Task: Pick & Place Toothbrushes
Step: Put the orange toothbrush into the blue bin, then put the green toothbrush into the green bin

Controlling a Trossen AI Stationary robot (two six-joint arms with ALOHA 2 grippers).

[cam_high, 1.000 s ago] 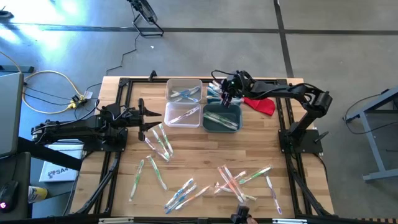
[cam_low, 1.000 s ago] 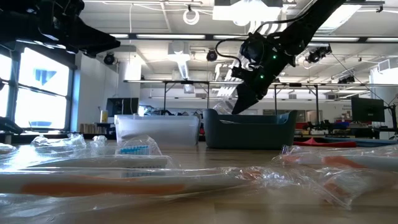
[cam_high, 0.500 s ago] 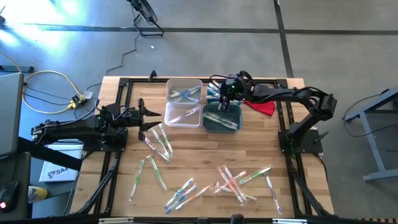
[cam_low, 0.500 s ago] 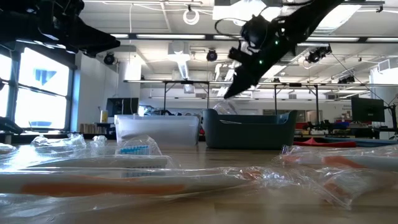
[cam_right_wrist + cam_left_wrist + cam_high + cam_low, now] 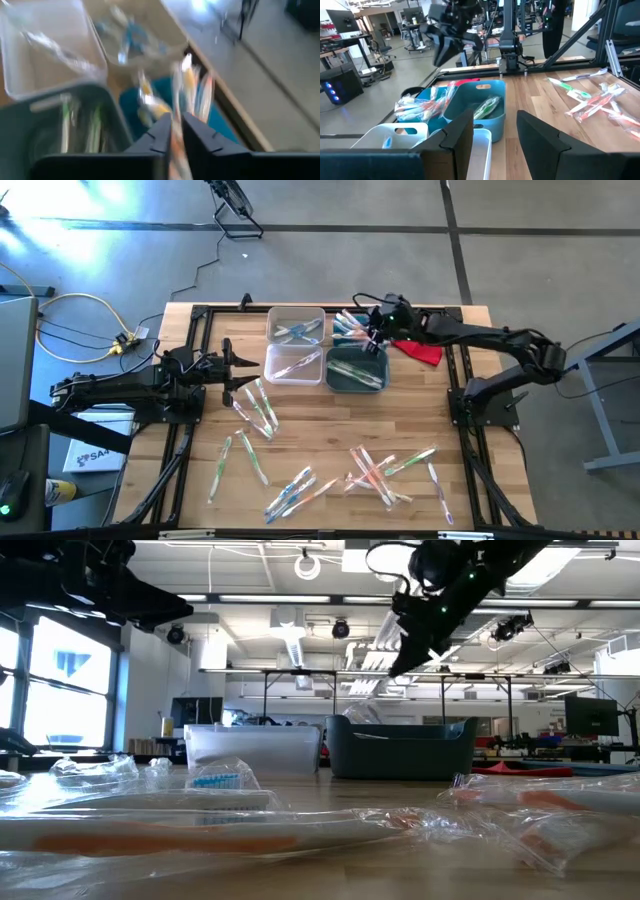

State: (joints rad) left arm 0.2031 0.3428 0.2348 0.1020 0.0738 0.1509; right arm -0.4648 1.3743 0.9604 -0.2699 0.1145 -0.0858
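The table is a slatted wooden top framed by black rails. Four bins stand in a cluster at its far edge: two clear bins on the left arm's side, a dark teal bin beside the near clear one, and a brighter blue bin behind the teal one.

The left arm is held raised on its own side of the table. The left pincer hangs just short of the clear bins with its fingers parted and nothing between them.

The right arm reaches across from its side over the bins. The right pincer is raised above the boundary between the teal bin and the blue bin. In the right wrist view its fingers stand nearly together; a thin pale object shows in the narrow gap, but it cannot be determined whether this is gripped or lies below.

A red cloth-like piece lies on the table just beside the bins, under the right arm.

The toothbrushes, in clear wrappers, lie scattered over the near half of the table in several loose groups. Others rest inside all four bins: green-accented ones in the teal bin, orange and blue ones in the blue bin.
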